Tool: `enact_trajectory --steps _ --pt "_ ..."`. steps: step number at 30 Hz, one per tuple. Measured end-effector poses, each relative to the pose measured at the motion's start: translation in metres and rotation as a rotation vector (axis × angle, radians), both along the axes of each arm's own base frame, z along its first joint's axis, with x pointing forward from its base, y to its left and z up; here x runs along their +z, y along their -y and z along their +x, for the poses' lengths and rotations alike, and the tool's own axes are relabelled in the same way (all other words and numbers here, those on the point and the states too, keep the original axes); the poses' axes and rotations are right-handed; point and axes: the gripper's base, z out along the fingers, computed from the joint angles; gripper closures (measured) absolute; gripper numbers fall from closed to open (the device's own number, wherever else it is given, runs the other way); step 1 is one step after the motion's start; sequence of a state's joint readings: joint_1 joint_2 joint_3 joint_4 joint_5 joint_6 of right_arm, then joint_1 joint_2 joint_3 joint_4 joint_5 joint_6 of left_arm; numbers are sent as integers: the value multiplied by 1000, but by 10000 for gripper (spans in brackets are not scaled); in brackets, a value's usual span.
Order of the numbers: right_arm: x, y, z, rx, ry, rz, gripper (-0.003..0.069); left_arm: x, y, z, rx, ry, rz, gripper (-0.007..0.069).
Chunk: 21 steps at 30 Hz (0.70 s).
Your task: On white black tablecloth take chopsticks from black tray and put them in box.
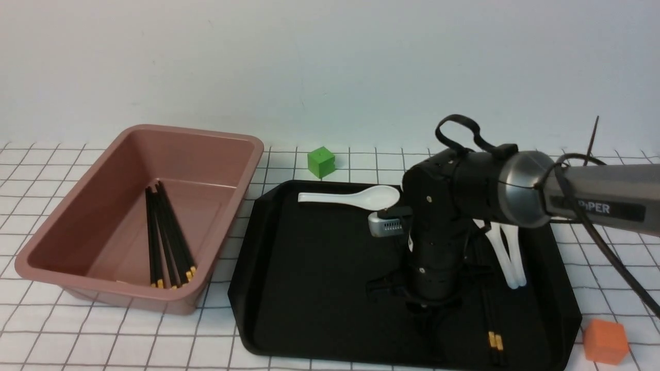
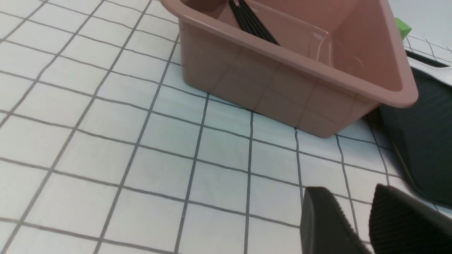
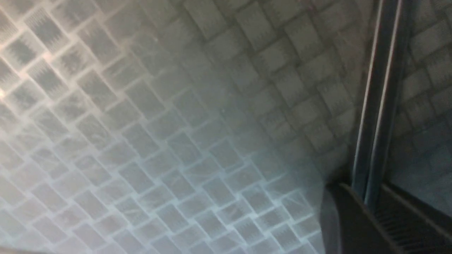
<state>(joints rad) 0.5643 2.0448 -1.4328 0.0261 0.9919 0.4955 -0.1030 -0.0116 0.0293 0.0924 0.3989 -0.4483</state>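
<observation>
Chopsticks (image 3: 376, 106) pair flat on tray (image 3: 176, 141), pinched between right jaws; left jaws parted over tablecloth (image 2: 106, 123).

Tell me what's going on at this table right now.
The right gripper is down on the black tray, its fingers closed around a pair of black chopsticks that lies flat on the tray floor, not yet lifted. Several other chopsticks already lie in the pinkish-brown box beside the tray. White soup spoons lie on the tray too. The left gripper hangs open and empty above the checked tablecloth near the box.
</observation>
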Motion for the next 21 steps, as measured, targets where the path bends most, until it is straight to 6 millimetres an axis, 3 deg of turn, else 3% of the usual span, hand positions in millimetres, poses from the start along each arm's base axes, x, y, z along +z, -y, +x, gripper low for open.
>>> enact_trajectory --steps 7,10,12,14,15,21 --pt "112 -44 -5 137 188 310 550 0 0 0 0 0 0 406" --pt "135 -78 5 193 288 478 550 0 0 0 0 0 0 404" --pt "135 -105 15 207 349 577 550 0 0 0 0 0 0 402" --pt "122 -123 22 209 358 609 550 0 0 0 0 0 0 400" --pt "110 -144 30 205 388 654 550 0 0 0 0 0 0 398" --pt "61 -189 51 207 438 706 499 0 0 0 0 0 0 396"
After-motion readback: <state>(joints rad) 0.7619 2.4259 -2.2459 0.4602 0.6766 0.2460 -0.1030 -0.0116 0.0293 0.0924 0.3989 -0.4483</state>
